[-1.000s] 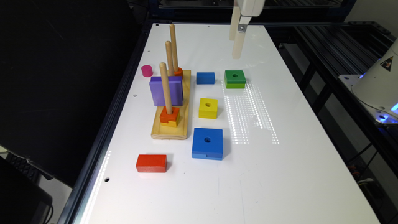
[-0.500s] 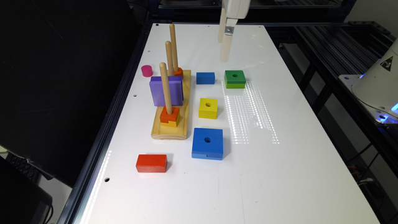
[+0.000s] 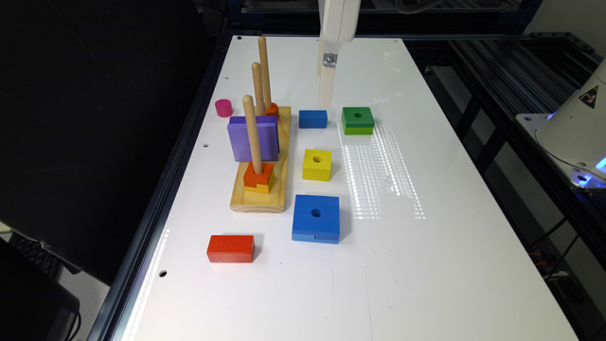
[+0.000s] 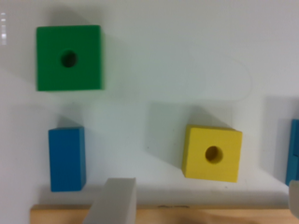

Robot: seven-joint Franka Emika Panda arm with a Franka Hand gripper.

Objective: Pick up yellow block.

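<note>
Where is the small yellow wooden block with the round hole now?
In the exterior view, the yellow block lies on the white table between the small blue block and the large blue square block, right of the wooden peg base.

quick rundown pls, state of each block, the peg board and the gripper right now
yellow block: flat on the table, free, hole up
green block: flat, hole up
small blue block: lying flat
big blue block: flat, hole up
red block: lying flat
purple block: threaded on a peg
peg board: flat, pegs upright
gripper: open, holding nothing, above the table

White end effector (image 3: 326,97) hanging vertically from the wrist, fingers (image 4: 114,201) spread apart, holding nothing
</note>
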